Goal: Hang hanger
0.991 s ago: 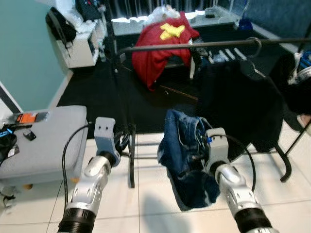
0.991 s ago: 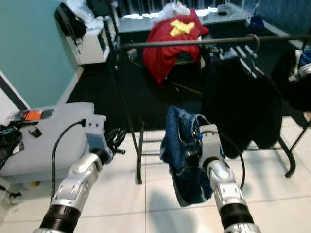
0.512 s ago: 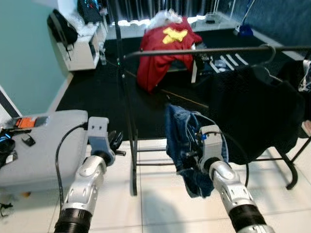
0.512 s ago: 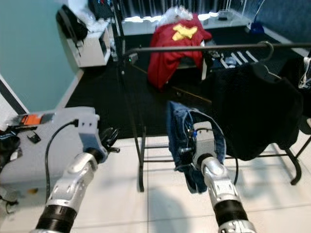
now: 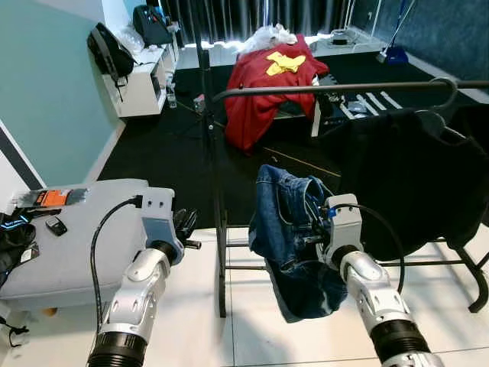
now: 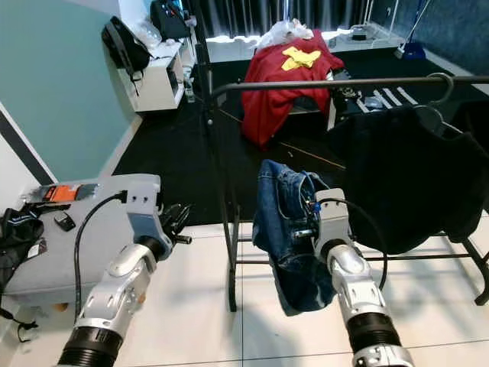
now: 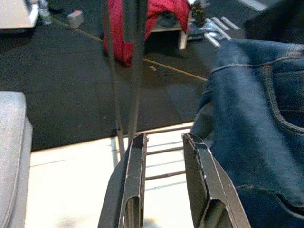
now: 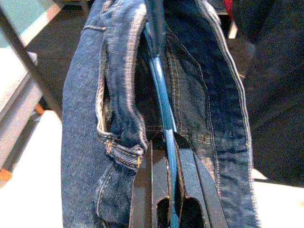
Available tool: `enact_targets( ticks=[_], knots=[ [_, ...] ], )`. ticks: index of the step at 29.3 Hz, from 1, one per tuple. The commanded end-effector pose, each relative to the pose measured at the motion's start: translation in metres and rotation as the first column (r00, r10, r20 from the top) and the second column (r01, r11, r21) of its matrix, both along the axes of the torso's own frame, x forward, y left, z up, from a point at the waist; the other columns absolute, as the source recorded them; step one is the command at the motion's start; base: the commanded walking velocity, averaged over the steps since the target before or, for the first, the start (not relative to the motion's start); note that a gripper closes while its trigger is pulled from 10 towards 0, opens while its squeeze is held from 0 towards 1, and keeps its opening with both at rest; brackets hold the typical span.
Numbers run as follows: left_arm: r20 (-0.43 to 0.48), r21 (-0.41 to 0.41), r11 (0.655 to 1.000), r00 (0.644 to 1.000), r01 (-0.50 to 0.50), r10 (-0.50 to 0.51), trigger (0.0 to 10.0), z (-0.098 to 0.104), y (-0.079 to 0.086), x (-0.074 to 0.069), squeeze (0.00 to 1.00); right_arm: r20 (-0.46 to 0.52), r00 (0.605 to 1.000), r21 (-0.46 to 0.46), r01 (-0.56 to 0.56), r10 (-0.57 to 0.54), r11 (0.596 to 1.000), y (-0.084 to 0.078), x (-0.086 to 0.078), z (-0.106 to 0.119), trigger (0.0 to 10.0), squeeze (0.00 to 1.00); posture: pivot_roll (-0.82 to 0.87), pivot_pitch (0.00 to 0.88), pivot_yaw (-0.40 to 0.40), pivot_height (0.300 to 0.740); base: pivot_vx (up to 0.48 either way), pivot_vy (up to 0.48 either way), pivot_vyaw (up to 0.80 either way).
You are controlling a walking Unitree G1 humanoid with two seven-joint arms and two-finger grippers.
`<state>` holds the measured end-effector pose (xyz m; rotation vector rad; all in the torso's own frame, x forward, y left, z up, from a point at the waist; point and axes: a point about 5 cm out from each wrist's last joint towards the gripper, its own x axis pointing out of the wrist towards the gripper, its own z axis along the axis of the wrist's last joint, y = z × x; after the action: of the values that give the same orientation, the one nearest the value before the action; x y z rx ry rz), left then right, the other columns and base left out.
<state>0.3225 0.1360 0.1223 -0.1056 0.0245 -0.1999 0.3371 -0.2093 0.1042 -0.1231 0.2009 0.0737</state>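
Observation:
A pair of blue jeans [image 5: 286,222] is draped over a blue hanger [image 8: 160,107]. My right gripper [image 8: 166,142] is shut on the hanger's thin blue rod and holds it below and in front of the black clothes rail [image 5: 321,89]. A dark garment [image 5: 412,176] hangs from a hook on the rail to the right. My left gripper [image 7: 164,140] is open and holds nothing, just left of the rack's upright post [image 5: 218,206].
A grey padded bench [image 5: 84,229] with small items stands at the left. A red garment [image 5: 267,76] lies over a chair behind the rack. A white shelf [image 5: 141,80] and a black bag [image 5: 111,50] are at the far left. The rack's foot bars [image 5: 428,264] cross the white tiles.
The whole view has shifted as the camera moved. The right gripper still holds the hanger with the jeans, at about the same height. The left gripper stays open.

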Motion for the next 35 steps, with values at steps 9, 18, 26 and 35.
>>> enact_targets(
  ticks=[9, 18, 26, 35],
  knots=[
    [-0.006, 0.004, 1.000, 1.000, 0.001, -0.001, 10.0, -0.002, -0.001, -0.002, 0.00, 0.110, 0.994, 0.016, 0.001, -0.003, 1.000, 0.005, 0.009, 0.026, 10.0, 0.00, 0.03, 0.035, 0.063, 0.740, 0.320, 0.000, 0.00],
    [-0.011, 0.012, 1.000, 1.000, 0.010, -0.010, 10.0, -0.003, -0.002, -0.004, 0.00, 0.169, 0.983, 0.030, 0.062, -0.066, 0.998, -0.002, 0.013, 0.043, 10.0, 0.00, 0.04, 0.040, 0.072, 0.740, 0.320, 0.000, 0.00],
    [-0.010, 0.021, 1.000, 1.000, 0.010, -0.010, 10.0, -0.001, 0.001, -0.003, 0.00, 0.232, 0.969, 0.025, 0.078, -0.082, 0.997, -0.005, 0.016, 0.059, 10.0, 0.00, 0.04, 0.041, 0.074, 0.740, 0.316, 0.000, 0.00],
    [-0.004, 0.034, 0.999, 1.000, 0.015, -0.015, 10.0, -0.003, 0.000, -0.006, 0.00, 0.297, 0.954, -0.017, 0.053, -0.046, 0.998, -0.002, 0.021, 0.081, 10.0, 0.00, 0.05, 0.048, 0.072, 0.740, 0.096, 0.000, 0.00]
  ],
)
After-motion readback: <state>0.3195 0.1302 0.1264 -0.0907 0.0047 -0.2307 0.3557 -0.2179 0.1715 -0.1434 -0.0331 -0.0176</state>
